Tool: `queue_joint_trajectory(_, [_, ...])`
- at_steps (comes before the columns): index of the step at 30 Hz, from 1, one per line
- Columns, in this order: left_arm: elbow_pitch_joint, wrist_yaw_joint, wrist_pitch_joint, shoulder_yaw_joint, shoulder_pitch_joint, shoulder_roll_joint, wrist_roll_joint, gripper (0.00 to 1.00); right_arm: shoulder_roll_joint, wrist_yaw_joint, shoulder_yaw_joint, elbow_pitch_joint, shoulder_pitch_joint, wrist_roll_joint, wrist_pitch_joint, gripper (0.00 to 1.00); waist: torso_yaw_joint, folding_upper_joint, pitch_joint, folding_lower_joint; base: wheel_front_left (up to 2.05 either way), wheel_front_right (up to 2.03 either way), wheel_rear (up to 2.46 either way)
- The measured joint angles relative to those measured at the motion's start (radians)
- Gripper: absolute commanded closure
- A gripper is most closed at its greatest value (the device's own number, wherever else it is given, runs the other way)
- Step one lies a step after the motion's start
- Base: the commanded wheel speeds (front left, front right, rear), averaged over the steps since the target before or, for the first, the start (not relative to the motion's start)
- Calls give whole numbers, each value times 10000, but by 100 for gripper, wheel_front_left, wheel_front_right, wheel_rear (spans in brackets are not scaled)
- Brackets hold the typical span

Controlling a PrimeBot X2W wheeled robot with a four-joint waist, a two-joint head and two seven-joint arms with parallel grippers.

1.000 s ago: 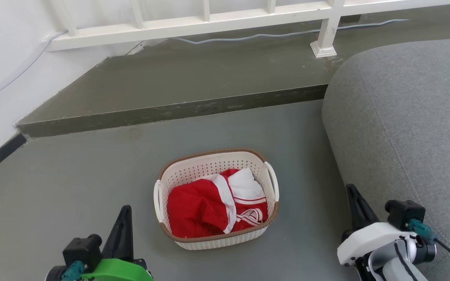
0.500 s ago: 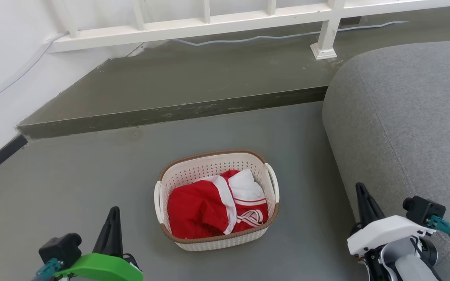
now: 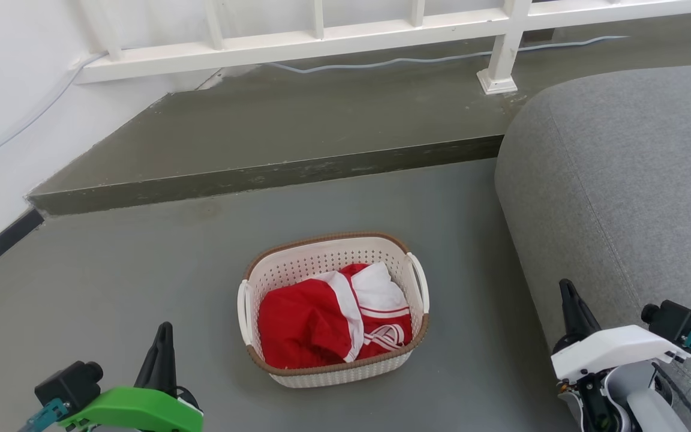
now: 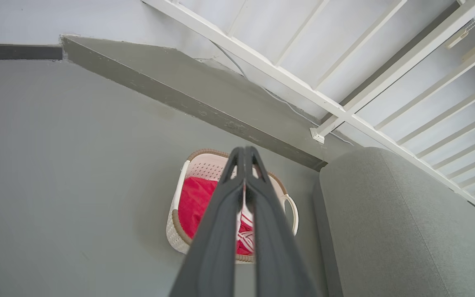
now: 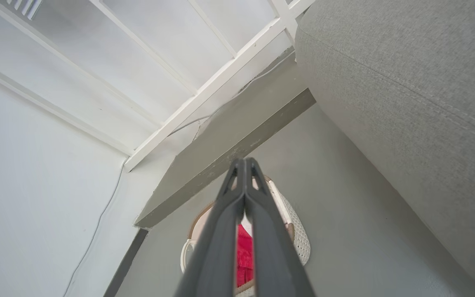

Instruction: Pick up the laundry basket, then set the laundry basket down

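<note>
The laundry basket (image 3: 321, 258) stands on the grey floor in the middle of the head view, cream-white and perforated, with a brown rim, white loop handles and red-and-white clothes (image 3: 327, 318) inside. My left gripper (image 3: 164, 329) is at the lower left, well clear of the basket's left handle, fingers shut and empty. At the lower right, my right gripper (image 3: 564, 285) is shut and empty, close to the sofa. In the left wrist view the shut fingers (image 4: 243, 154) cross in front of the basket (image 4: 182, 206). The right wrist view has its shut fingers (image 5: 243, 165) in front of the basket (image 5: 297, 237).
A grey sofa (image 3: 621, 180) fills the right side, close to the basket. A raised floor step (image 3: 261, 174) runs behind the basket, with a white railing (image 3: 321, 36) and a cable (image 3: 381, 60) beyond. A white wall (image 3: 9, 90) with a dark skirting stands at the left.
Both grippers have drawn back and outward, away from the basket. The camera view has hardly shifted. The basket has stayed on the floor.
</note>
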Motion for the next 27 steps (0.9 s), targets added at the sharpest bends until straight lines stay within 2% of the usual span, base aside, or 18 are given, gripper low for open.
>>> queue_joint_trajectory(27, [393, -516, 734, 685, -310, 33, -3333, 100, 6, 616, -949, -21, -174, 3298, 775, 100, 27, 0, -124, 0, 0, 0, 0])
